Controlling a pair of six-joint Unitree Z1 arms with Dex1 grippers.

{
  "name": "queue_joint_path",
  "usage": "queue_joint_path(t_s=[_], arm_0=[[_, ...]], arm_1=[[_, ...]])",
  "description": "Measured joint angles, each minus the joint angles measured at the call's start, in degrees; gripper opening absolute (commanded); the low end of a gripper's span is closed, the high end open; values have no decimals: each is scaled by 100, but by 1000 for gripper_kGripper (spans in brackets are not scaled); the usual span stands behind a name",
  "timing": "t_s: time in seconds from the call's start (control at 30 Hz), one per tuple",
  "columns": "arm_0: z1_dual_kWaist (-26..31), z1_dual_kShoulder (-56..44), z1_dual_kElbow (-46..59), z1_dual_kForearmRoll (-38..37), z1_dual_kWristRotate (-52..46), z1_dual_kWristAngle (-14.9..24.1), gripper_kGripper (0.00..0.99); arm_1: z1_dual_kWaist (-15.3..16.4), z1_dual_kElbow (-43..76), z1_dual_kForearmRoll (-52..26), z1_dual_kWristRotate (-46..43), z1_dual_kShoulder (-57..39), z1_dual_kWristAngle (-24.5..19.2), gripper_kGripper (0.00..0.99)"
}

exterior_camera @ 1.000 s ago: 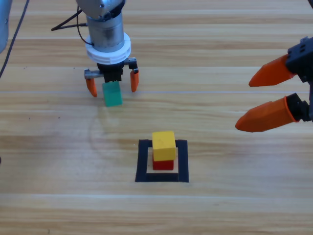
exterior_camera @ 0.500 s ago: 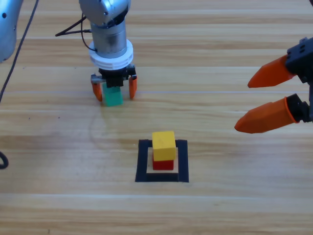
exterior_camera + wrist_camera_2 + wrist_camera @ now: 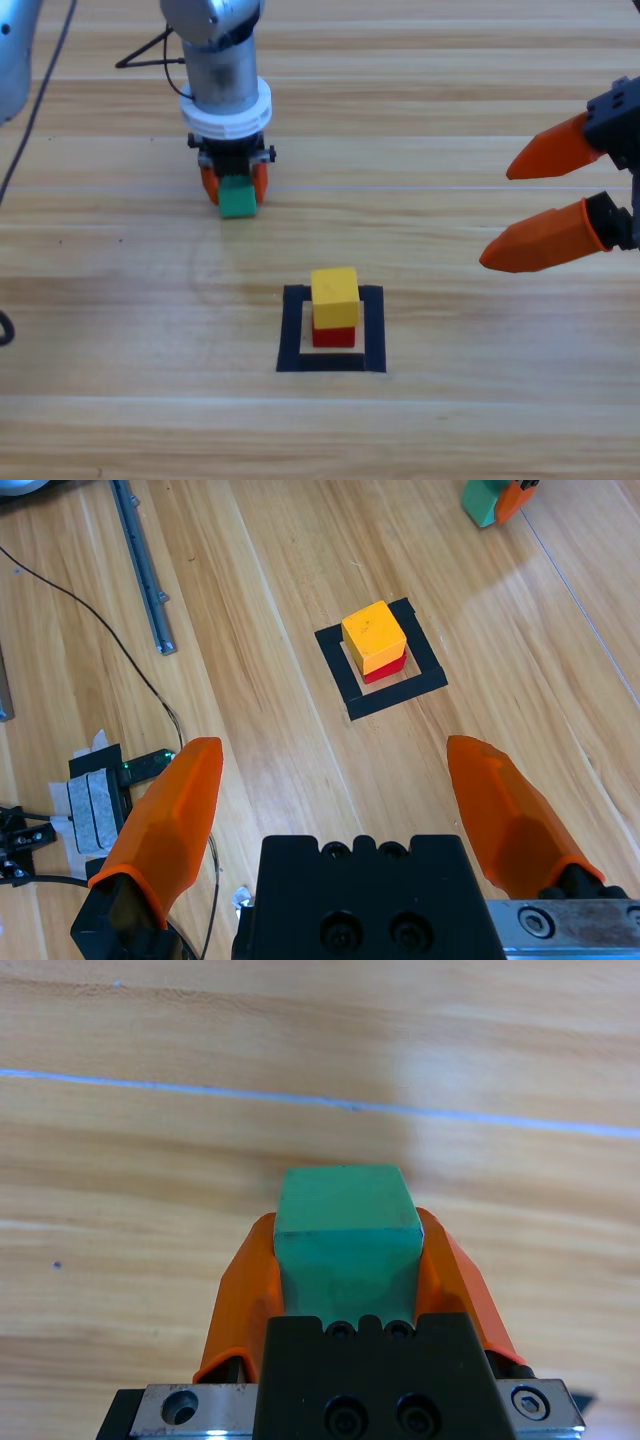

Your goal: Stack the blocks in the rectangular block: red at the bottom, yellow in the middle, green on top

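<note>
Wooden worktop [image 3: 480, 420], black cables [image 3: 150, 695] trailing over its far left, grey metal rail [image 3: 140, 565], small taped black device [image 3: 95, 790]

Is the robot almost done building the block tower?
Nearly. Done: the yellow block sits on the red block inside the black tape square. In hand: the left gripper is shut on the green block, up and to the left of the tower in the high view. Left: carry green over and set it on yellow. The right gripper waits open at the right edge.
</note>
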Motion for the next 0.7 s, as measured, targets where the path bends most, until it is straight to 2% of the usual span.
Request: queue_joint_path(t_s=[0.23,0.4,0.53,0.7], arm_0=[[-14,-1352,453,23,950,-465,0],[-60,-2354,1340,46,1410,-527,0],[-156,-2513,1865,52,1442,-527,0],[-467,-2506,1975,52,1061,-540,0]], arm_1=[[0,7,0,0,-1,0,990],[0,14,0,0,-1,0,990],[0,20,0,0,-1,0,990],[0,41,0,0,-2,0,990]])
